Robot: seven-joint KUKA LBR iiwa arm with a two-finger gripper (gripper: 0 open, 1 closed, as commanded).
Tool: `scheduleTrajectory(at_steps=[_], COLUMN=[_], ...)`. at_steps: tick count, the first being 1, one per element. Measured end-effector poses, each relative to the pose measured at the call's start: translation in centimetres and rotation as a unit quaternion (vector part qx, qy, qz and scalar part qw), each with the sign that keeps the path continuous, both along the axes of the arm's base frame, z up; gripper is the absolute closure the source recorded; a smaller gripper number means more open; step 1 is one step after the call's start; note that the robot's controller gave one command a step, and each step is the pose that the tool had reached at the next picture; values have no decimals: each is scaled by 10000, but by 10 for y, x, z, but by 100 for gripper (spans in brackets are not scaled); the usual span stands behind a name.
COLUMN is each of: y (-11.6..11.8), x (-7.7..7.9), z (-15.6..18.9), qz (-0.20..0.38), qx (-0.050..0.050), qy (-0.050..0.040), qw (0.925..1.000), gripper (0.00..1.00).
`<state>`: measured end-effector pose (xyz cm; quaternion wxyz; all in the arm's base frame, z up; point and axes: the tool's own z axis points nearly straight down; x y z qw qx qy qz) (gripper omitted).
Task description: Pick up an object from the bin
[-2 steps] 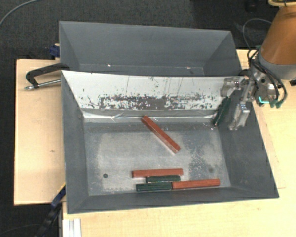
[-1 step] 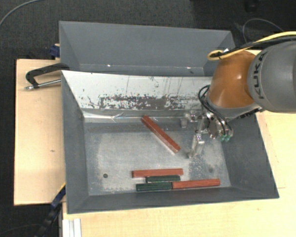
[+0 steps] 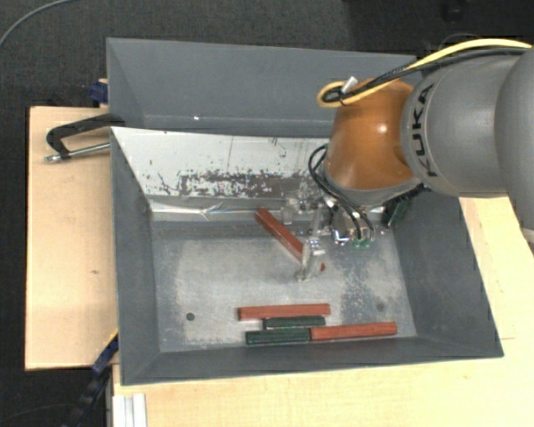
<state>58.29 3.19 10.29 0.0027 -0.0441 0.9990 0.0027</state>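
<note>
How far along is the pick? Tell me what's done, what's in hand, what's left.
Done: the jaws are low inside the bin, at the lower end of a slanted red stick near the back wall.
In hand: it can't be told whether that stick is gripped.
Left: lifting something clear of the bin. Another red stick, two dark green sticks and a third red stick lie flat by the front wall.

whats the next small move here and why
Probably a small straight lift. The gripper is at the lower end of the slanted red-brown stick toward the back of the bin, apart from the four sticks at its front. I cannot tell whether it is gripped, and lifting would show.
</note>
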Motion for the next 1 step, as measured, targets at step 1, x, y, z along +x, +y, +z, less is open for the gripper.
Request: scheduleTrajectory(at_steps=[1], y=[-41], x=[-5], z=[2], qz=[-1306], qx=[-21], qy=[31], qw=[9914], gripper=[0])
